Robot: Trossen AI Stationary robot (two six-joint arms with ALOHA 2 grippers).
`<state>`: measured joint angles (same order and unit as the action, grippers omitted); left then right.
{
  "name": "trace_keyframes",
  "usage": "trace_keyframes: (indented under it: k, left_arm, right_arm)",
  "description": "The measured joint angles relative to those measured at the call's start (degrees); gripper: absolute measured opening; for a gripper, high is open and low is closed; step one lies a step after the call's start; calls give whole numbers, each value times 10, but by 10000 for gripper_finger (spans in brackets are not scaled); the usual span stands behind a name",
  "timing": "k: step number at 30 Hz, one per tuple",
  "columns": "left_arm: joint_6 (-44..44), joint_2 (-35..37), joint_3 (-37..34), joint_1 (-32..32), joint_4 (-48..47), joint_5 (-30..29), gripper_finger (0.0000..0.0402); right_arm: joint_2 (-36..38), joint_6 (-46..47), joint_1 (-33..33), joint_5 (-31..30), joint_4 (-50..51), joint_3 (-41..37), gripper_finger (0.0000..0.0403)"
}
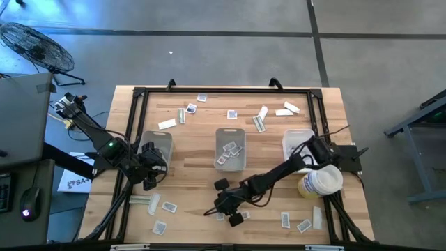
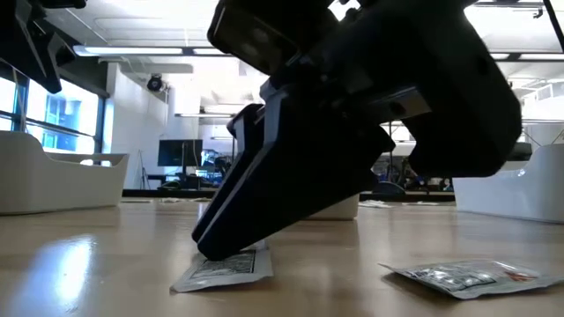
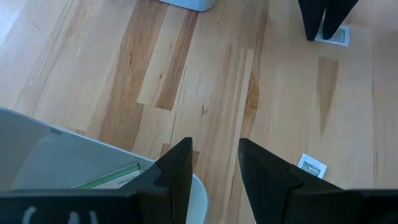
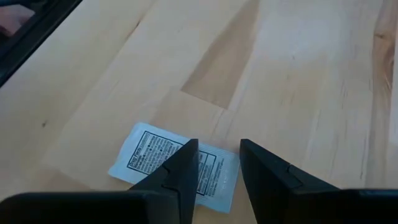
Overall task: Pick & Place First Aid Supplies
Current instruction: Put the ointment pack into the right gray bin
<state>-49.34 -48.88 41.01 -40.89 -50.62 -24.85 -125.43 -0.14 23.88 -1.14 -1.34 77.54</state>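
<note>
An oblong white sachet with dark print lies flat on the wooden table near its front edge. My right gripper slants down onto it, fingers open; the left finger stands over the sachet's middle and the right one over its edge. It shows large in the low view above the sachet. My left gripper hangs open with nothing between its fingers, over the near corner of the left grey tray, which holds a green-white strip. My right gripper comes at the sachet slanting down from the table's right and far side. In the low view one fingertip meets the sachet's top face. The sachet lies flat on the table. Whether the other finger touches it, I cannot tell.
A grey tray with sachets stands mid-table, a white tray and a round white tub at the right. Loose packets lie along the far side and near the front edge. A black rail frames the table.
</note>
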Motion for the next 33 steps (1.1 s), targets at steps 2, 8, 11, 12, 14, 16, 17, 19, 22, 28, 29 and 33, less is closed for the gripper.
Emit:
trace_keyframes:
  k: [2, 8, 11, 12, 14, 16, 17, 19, 22, 28, 29, 33]
  left_arm:
    - [0, 0, 0, 0, 0, 0, 128]
    - [0, 0, 0, 0, 0, 0, 128]
    - [0, 0, 0, 0, 0, 0, 128]
    - [0, 0, 0, 0, 0, 0, 128]
    - [0, 0, 0, 0, 0, 0, 128]
    - [0, 0, 0, 0, 0, 0, 128]
    - [0, 0, 0, 0, 0, 0, 128]
    - [0, 0, 0, 0, 0, 0, 128]
    - [0, 0, 0, 0, 0, 0, 128]
    - [0, 0, 0, 0, 0, 0, 128]
    - [0, 0, 0, 0, 0, 0, 128]
    - [0, 0, 0, 0, 0, 0, 128]
  right_arm:
    - [0, 1, 0, 3, 11, 0, 110]
    - [0, 16, -2, 9, 39, 2, 83]
    - [0, 17, -3, 11, 46, 1, 64]
    - [0, 17, -3, 11, 47, 1, 57]
    - [0, 17, -3, 11, 49, 1, 42]
    - [0, 16, -3, 9, 50, 1, 27]
    - [-1, 16, -3, 8, 50, 0, 20]
    - [-1, 16, -3, 8, 50, 0, 7]
    - [3, 16, -2, 6, 49, -1, 4]
    - [35, 17, 7, 4, 72, -5, 32]
    - [38, 20, 10, 2, 70, -5, 38]
    - [48, 53, 22, -25, 71, -3, 63]
